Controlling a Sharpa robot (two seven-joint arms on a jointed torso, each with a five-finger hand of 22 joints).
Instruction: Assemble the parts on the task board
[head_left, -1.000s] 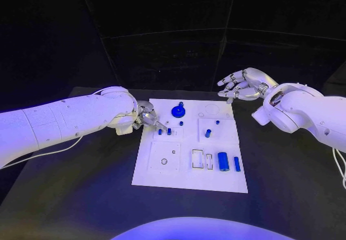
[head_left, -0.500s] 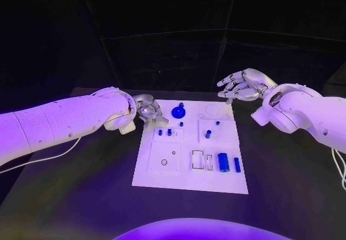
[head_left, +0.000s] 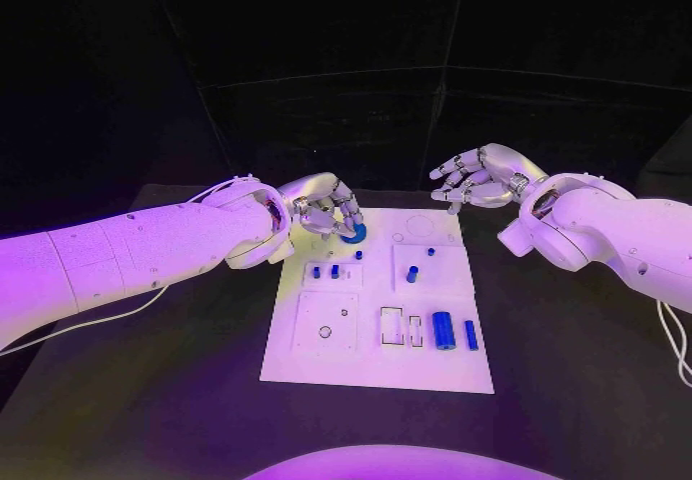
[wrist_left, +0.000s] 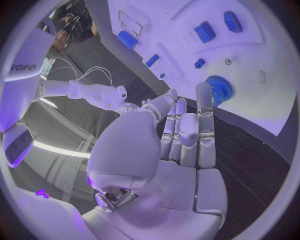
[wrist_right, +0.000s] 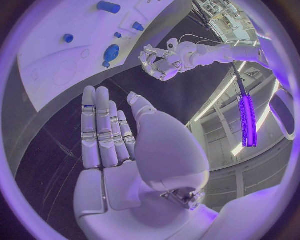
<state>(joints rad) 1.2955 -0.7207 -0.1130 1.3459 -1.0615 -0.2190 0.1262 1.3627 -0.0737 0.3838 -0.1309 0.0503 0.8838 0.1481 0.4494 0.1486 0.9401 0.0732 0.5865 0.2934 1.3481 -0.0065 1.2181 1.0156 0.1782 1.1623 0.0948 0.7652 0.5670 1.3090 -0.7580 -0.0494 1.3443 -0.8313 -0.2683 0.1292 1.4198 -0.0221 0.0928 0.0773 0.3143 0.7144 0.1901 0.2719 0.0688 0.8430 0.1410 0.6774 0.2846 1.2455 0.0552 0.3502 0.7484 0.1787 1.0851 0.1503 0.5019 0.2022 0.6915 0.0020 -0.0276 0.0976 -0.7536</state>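
Black table (head_left: 144, 400) carries the white task board (head_left: 361, 350) at its middle, lying flat between the two arms. On the board's far end sits a blue gear-like part (head_left: 353, 233), round with a toothed rim in the left wrist view (wrist_left: 219, 90). The left hand (head_left: 320, 205) hangs directly over that part at the board's far left corner; its fingers (wrist_left: 205, 107) are bent down towards the thumb with the tips just above or at the gear's rim, and whether they touch it cannot be told. Nothing is held in that hand. Nearer the robot on the board stand two small blue pegs (head_left: 326, 271) side by side, a blue peg (head_left: 411, 273) to their right, and at the near right a blue cylinder (head_left: 444, 330) with a slimmer blue bar (head_left: 470, 334) just beside it. The right hand (head_left: 483, 176) hovers beyond the board's far right corner, off the plate, well apart from the gear, fingers loosely curved and spread, holding nothing; the right wrist view shows its palm (wrist_right: 119, 150) bare with the fingers extended toward the board's edge.
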